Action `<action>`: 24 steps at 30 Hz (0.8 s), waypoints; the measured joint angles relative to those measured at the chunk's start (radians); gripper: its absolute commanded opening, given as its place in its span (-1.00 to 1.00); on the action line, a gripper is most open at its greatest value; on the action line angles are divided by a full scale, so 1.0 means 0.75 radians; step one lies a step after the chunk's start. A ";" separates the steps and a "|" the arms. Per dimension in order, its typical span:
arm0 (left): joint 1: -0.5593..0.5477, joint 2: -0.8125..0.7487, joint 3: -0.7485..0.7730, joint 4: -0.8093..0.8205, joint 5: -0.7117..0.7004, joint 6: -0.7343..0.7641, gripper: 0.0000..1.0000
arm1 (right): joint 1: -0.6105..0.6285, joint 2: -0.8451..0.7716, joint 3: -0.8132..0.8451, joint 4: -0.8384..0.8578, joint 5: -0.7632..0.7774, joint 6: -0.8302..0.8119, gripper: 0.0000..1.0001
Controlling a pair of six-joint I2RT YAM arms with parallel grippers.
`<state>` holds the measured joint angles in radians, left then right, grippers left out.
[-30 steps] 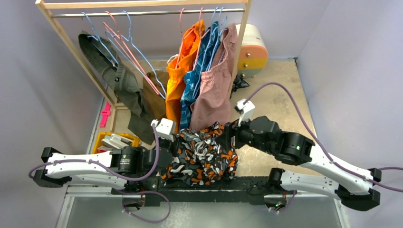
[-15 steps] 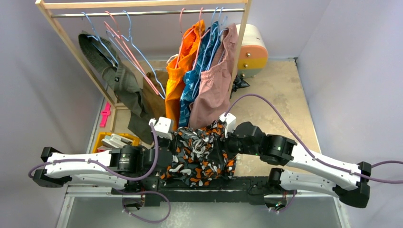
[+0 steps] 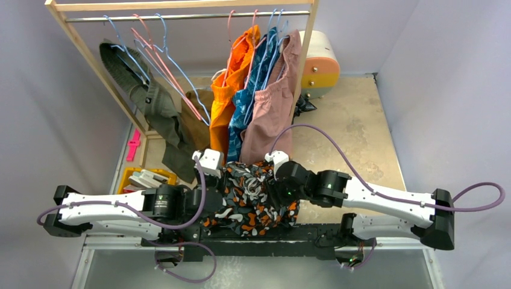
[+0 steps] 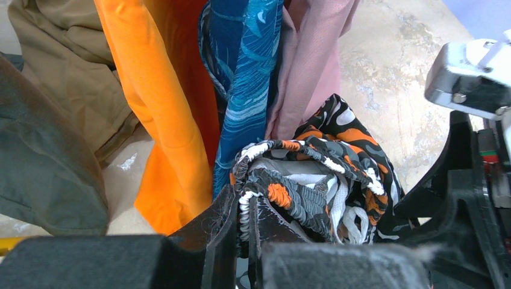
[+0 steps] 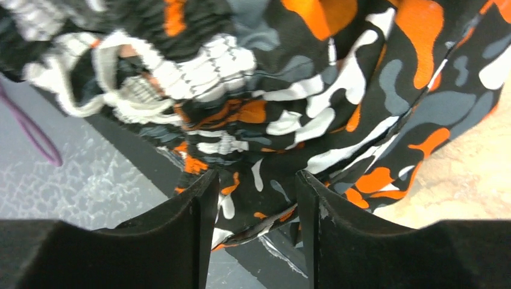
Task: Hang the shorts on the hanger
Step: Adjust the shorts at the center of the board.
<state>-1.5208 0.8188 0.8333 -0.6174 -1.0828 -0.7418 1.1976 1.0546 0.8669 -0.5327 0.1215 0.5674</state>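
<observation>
The camouflage shorts (image 3: 253, 195) hang bunched between my two arms, low at the front. My left gripper (image 4: 244, 201) is shut on their elastic waistband (image 4: 265, 192) at the left edge of the shorts (image 4: 337, 174). From the right, my right gripper (image 5: 256, 186) reaches into the shorts (image 5: 337, 90). It is open, and a loose fold of fabric lies between its fingers (image 5: 202, 198) without being pinched. In the top view the right gripper (image 3: 278, 186) sits against the cloth. Empty light-blue hangers (image 3: 175, 66) hang on the rail at the upper left.
A wooden rack (image 3: 90, 54) carries orange shorts (image 3: 232, 84), a blue patterned garment (image 3: 253, 84) and pink shorts (image 3: 274, 102). Olive clothes (image 3: 150, 102) drape at the left. A yellow tray (image 3: 129, 177) and a white-orange drum (image 3: 319, 60) stand nearby.
My right arm has swung left into the shorts and its jaws have narrowed around a fold. The left gripper has kept its hold and place.
</observation>
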 measured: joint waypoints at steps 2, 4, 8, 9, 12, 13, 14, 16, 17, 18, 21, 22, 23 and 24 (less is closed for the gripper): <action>0.000 -0.005 0.000 -0.003 0.000 0.000 -1.00 | 0.000 0.025 0.004 -0.032 0.042 0.021 0.04; 0.000 -0.012 0.000 -0.006 0.000 0.000 -1.00 | 0.000 0.065 0.016 -0.070 0.079 0.039 0.11; 0.000 -0.029 0.001 -0.016 0.000 -0.001 -1.00 | 0.000 0.114 0.026 -0.110 0.125 0.062 -0.22; 0.000 -0.032 0.001 -0.023 0.000 -0.001 -1.00 | 0.000 0.117 0.026 -0.121 0.132 0.067 -0.34; 0.000 -0.037 0.004 -0.041 0.000 -0.005 -1.00 | 0.000 0.121 0.033 -0.140 0.146 0.075 -1.00; 0.000 -0.039 0.006 -0.046 0.001 -0.008 -1.00 | 0.000 0.122 0.039 -0.150 0.156 0.079 -1.00; 0.000 -0.043 0.009 -0.051 0.000 -0.010 -1.00 | 0.000 0.121 0.048 -0.159 0.170 0.085 -1.00; -0.001 -0.052 0.016 -0.063 -0.001 -0.010 -1.00 | 0.000 0.121 0.083 -0.184 0.195 0.093 -1.00; 0.000 -0.060 0.022 -0.071 -0.004 -0.010 -1.00 | 0.000 0.121 0.114 -0.200 0.214 0.091 -1.00; 0.000 -0.064 0.028 -0.078 -0.005 -0.009 -1.00 | 0.000 0.121 0.157 -0.217 0.245 0.086 -1.00; 0.000 -0.075 0.074 -0.098 -0.011 0.001 -1.00 | -0.015 0.128 0.325 -0.245 0.354 0.049 -1.00; 0.000 -0.078 0.099 -0.107 -0.013 0.005 -1.00 | -0.034 0.134 0.396 -0.245 0.401 0.029 -1.00; 0.000 -0.081 0.122 -0.112 -0.014 0.013 -1.00 | -0.061 0.138 0.454 -0.235 0.440 0.005 -1.00; 0.000 -0.088 0.151 -0.116 -0.014 0.029 -1.00 | -0.106 0.136 0.506 -0.211 0.470 -0.023 -1.00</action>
<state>-1.5208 0.7528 0.9466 -0.7048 -1.0931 -0.7200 1.1183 1.1568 1.2461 -0.6907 0.4740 0.5499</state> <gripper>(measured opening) 0.051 0.004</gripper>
